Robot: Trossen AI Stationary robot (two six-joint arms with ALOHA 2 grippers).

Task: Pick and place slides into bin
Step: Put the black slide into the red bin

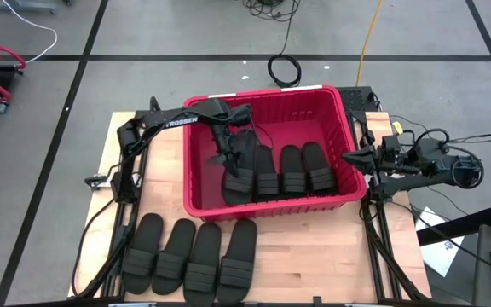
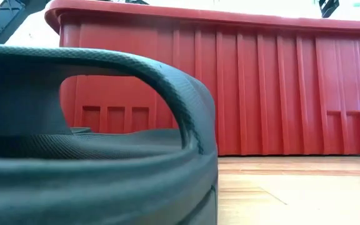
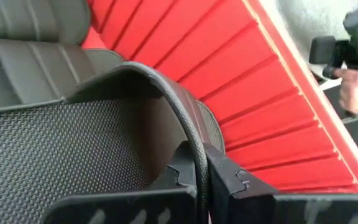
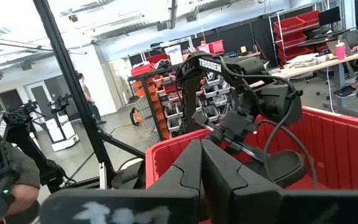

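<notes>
The red bin [image 1: 196,183] stands mid-table; its near wall [image 2: 261,94] fills the low view. Three black slides [image 1: 293,169] lie flat side by side on its floor, toward the right. Inside the bin, left of them, my left gripper [image 1: 227,158] is shut on another slide [image 1: 242,166], also seen in the right wrist view [image 4: 284,165]. Several more slides [image 1: 187,258] lie in a row on the table in front of the bin, one of them close up [image 2: 74,156]. My right gripper [image 1: 345,156] waits shut beside the bin's right rim, holding nothing. My left gripper pinches the slide's strap [image 3: 191,134] near one edge of the arch, one finger [image 3: 180,171] inside the loop and the other [image 3: 232,180] outside. The fingers slant down from the bin's far left. The slide hangs tilted inside the bin; whether its low end touches the floor, I cannot tell.
The bin's ribbed near wall [image 3: 260,106] runs close past the held slide. The right arm's base and cables [image 1: 424,162] sit off the bin's right side. A person [image 4: 5,174] stands beyond the table.
</notes>
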